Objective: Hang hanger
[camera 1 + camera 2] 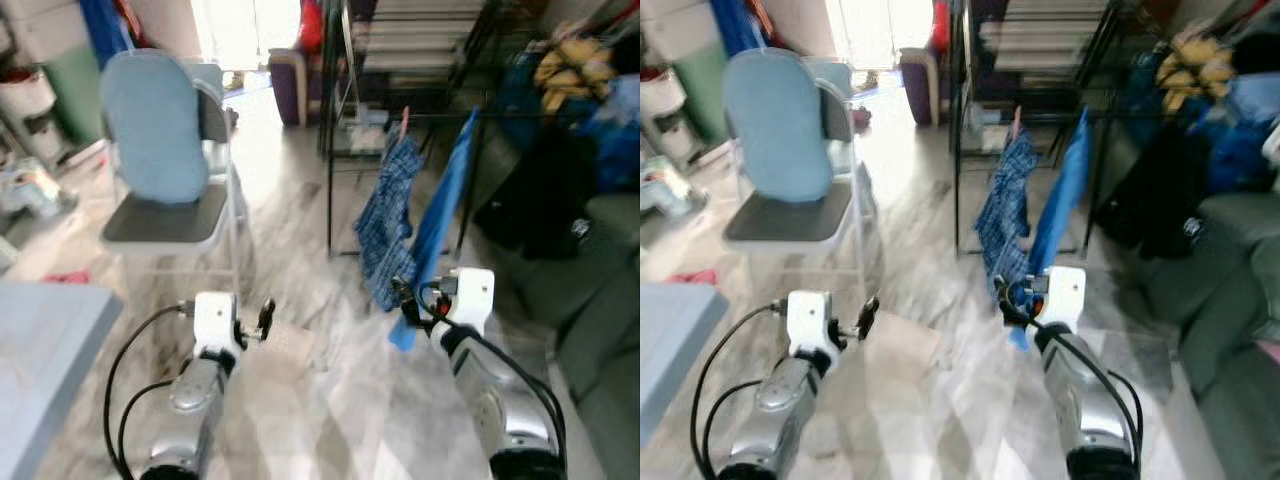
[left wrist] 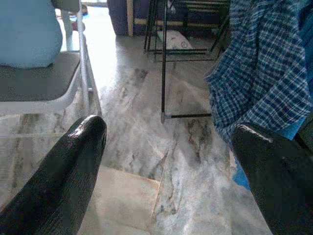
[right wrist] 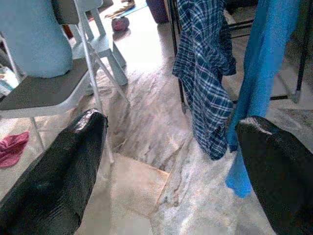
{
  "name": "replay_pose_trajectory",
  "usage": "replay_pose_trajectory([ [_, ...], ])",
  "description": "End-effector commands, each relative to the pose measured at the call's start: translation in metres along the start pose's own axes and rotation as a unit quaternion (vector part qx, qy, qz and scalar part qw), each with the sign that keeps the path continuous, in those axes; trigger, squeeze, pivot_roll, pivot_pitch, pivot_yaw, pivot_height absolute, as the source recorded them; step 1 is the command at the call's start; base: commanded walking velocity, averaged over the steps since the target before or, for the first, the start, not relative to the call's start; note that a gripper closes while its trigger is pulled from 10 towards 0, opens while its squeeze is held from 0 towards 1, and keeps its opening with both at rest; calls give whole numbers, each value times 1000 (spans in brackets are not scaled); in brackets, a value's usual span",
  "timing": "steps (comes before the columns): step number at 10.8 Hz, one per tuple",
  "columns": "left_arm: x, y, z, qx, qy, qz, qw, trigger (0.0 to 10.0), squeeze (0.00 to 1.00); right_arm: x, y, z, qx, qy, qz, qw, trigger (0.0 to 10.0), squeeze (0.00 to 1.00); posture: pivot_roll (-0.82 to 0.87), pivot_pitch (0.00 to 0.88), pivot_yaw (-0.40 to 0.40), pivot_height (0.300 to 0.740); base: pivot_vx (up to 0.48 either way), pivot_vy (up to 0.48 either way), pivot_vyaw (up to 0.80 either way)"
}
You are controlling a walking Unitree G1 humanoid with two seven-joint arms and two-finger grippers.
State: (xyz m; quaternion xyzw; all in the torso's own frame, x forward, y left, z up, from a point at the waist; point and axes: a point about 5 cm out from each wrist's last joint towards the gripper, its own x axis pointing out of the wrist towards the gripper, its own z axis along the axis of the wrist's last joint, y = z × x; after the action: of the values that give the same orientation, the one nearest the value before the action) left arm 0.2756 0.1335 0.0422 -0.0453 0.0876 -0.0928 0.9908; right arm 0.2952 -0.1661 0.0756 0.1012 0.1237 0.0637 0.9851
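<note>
- Your task's thing, a hanger, cannot be made out for certain; a small pinkish piece (image 1: 404, 124) sits at the top of the blue-and-white checked shirt (image 1: 388, 222), where it hangs from the black metal clothes rack (image 1: 330, 150), but whether that is a hanger you cannot tell.
- That checked shirt hangs ahead of your right gripper (image 1: 406, 297) and a little above it, and your right wrist view shows it straight ahead between the fingers (image 3: 54, 181).
- A plain blue cloth (image 1: 440, 225) hangs just beside the shirt on the outer side, its lower end close behind your right gripper.
- Your right gripper's fingers stand wide apart and hold nothing.
- Your left gripper (image 1: 264, 318) is also spread wide and empty, raised over the pale marbled floor (image 1: 300, 380).
- Ahead of your left gripper stands a white folding chair with a grey seat (image 1: 165, 222), a light blue cushion (image 1: 152, 125) leaning on its back.
- A small pink rag (image 3: 12, 147) lies on the floor near the chair's legs.
- No brand, label or writing is readable anywhere.
</note>
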Motion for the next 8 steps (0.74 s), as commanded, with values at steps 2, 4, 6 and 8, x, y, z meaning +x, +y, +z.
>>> replay_pose_trajectory([
  [2, -1, -1, 1, 1, -5, 0, 1000, 10000, 0, -1, -2, -1, -5, 5, -3, 1000, 10000, 0, -123, 0, 48, 740, 0, 0, 0],
  [4, -1, -1, 3, 3, -9, -1, 1000, 10000, 0, 1, 1, 0, -14, 1, 8, 1000, 10000, 0, -125, 0, 53, 740, 148, 0, 0],
  [6, 1, -3, 4, 3, -8, -3, 1000, 10000, 0, 0, 2, 0, -15, 0, 9, 1000, 10000, 0, -128, 0, 56, 740, 296, 0, 231],
  [8, 2, -5, 3, 3, -6, -7, 1000, 10000, 0, 0, 2, -1, -14, 1, 8, 1000, 10000, 0, -132, 0, 59, 740, 300, 0, 259],
])
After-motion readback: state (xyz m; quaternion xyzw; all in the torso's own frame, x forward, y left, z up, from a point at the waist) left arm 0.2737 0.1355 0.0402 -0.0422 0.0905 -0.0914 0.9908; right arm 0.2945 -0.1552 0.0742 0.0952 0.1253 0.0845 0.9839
